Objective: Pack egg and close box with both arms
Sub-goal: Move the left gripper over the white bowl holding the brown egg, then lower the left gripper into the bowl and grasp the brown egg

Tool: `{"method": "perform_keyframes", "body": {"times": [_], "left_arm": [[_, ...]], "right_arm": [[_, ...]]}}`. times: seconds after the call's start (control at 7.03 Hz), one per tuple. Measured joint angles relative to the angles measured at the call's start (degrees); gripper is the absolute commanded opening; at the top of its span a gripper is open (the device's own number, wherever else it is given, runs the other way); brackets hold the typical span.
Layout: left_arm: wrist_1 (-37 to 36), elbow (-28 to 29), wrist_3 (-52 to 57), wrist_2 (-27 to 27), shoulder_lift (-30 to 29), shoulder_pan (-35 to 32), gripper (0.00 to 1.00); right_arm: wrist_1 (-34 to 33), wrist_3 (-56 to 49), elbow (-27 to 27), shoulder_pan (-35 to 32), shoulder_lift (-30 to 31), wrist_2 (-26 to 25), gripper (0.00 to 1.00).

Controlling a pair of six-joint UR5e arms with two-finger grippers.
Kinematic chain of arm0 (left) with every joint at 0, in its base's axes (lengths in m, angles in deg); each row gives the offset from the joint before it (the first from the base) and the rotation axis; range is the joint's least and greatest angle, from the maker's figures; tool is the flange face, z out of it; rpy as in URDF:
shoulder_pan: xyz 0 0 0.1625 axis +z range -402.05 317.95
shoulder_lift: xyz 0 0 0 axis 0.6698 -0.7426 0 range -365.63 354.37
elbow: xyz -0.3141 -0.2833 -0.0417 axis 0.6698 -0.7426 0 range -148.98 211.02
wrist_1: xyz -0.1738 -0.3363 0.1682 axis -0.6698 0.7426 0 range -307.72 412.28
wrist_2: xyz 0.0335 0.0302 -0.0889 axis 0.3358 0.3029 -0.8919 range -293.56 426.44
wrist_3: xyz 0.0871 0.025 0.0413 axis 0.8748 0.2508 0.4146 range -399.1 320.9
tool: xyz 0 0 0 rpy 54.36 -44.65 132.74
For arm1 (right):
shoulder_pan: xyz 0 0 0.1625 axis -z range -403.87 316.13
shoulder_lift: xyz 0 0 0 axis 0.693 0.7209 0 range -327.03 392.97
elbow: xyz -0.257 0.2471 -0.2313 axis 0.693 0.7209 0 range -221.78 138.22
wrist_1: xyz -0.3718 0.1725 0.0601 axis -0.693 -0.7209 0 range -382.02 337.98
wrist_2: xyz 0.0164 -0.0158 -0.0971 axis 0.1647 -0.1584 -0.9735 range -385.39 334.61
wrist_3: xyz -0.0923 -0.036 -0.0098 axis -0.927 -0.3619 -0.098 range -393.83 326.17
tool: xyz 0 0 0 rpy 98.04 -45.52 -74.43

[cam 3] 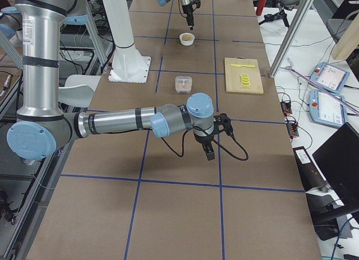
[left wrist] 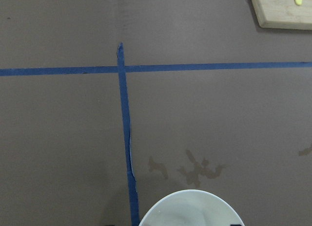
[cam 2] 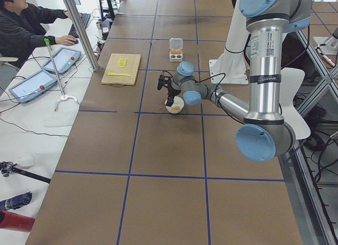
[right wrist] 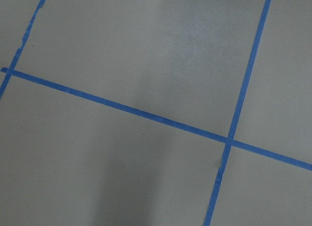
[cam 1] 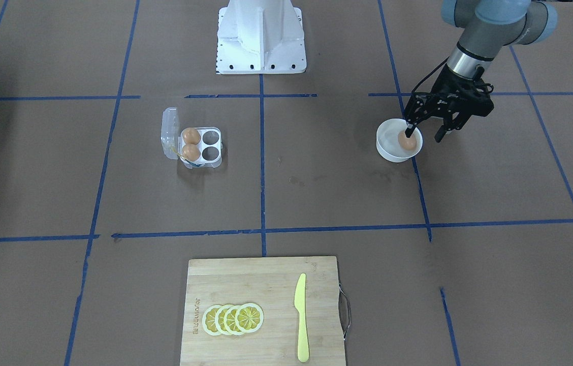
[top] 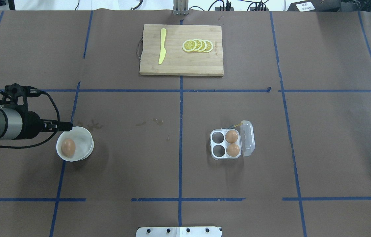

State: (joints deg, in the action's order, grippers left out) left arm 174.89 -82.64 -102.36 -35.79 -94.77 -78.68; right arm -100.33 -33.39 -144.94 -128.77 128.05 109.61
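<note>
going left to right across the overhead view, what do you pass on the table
white bowl with the egg in it → yellow knife → lemon slices → open box holding two eggs

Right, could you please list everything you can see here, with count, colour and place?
egg: one, tan-brown, in the bowl.
other eggs: two, tan-brown, in the box's cups nearest its lid.
box: one, clear plastic, lid open, two cups empty, robot's right half of the table.
bowl: one, white, left half.
cutting board: one, bamboo, far edge, centre.
lemon slices: four, yellow, overlapping on the board.
knife: one, yellow, on the board.
pedestal: one, white, robot's base.
operator: one, in black, at a side desk.
left gripper: black, open, both fingers higher than the bowl's rim.
right gripper: black, above bare table; open or shut unclear.
</note>
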Motion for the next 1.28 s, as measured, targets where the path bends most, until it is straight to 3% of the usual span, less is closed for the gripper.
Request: {"method": "perform_keyframes", "body": {"times": [0.43,1.28], "left_arm": [[-4.3,2.5,-0.1,1.0,-3.2,1.9,0.72],[-5.0,2.7,0.1,1.2,-2.7,5.3,0.72]], "right_arm": [[0.0,0.0,0.1,0.0,0.6,0.0,1.00],[0.0,0.0,0.1,0.0,0.7,0.0,1.00]]}}
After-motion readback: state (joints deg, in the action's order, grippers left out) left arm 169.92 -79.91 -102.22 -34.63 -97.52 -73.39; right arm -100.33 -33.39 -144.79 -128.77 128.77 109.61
